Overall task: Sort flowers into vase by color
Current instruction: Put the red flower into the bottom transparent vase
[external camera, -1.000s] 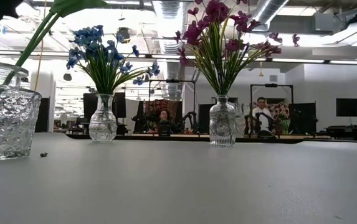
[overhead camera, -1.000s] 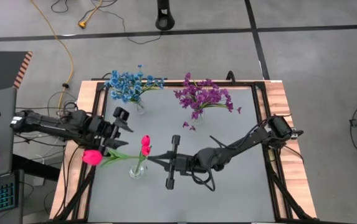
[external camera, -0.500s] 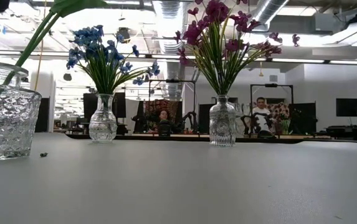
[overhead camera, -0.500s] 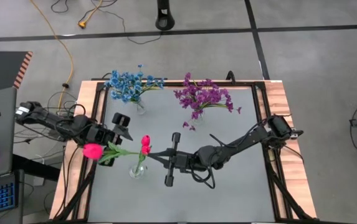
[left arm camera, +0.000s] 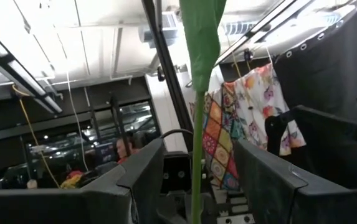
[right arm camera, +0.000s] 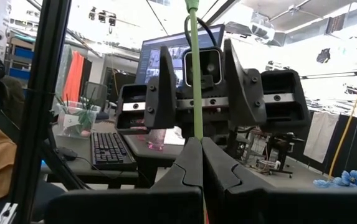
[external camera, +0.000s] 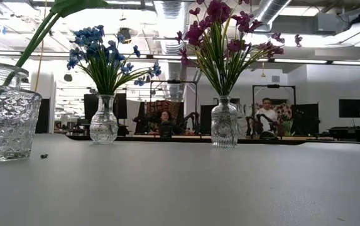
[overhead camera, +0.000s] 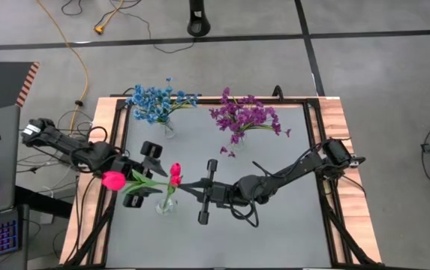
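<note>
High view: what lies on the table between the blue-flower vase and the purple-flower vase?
Nothing. The high view shows bare table between the blue-flower vase and the purple-flower vase.

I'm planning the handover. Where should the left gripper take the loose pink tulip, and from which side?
Probably on the bare green stalk, between the leaf and the right gripper's fingertips. The pink tulip is held level above the table's left part, with the right gripper shut on its far end. The left gripper stands open astride the stalk, so closing straight across it from the left edge suits.
</note>
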Tool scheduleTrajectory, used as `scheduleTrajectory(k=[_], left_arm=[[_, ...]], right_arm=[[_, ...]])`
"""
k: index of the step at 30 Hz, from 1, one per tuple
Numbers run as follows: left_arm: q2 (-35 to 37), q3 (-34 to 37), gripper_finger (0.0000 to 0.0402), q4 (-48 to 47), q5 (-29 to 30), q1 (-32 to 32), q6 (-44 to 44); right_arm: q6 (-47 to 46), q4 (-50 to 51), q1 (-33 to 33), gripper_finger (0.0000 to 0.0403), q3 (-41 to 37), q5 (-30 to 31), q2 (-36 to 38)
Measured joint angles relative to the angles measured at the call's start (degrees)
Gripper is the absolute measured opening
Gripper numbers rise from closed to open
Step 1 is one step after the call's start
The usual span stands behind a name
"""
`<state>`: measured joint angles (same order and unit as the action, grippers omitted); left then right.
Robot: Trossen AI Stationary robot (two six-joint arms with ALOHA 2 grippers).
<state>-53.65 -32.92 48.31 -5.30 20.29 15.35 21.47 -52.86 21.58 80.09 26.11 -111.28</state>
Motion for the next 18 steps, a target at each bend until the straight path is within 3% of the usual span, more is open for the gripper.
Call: scheduleTrajectory(k=[18], left_arm=[[0.04,-0.07,0.0114,3.02,-0.04,1.10,0.49]], right_arm=[[-0.04,0.07,-0.42,0.0019,0.00,-0.02,0.00]])
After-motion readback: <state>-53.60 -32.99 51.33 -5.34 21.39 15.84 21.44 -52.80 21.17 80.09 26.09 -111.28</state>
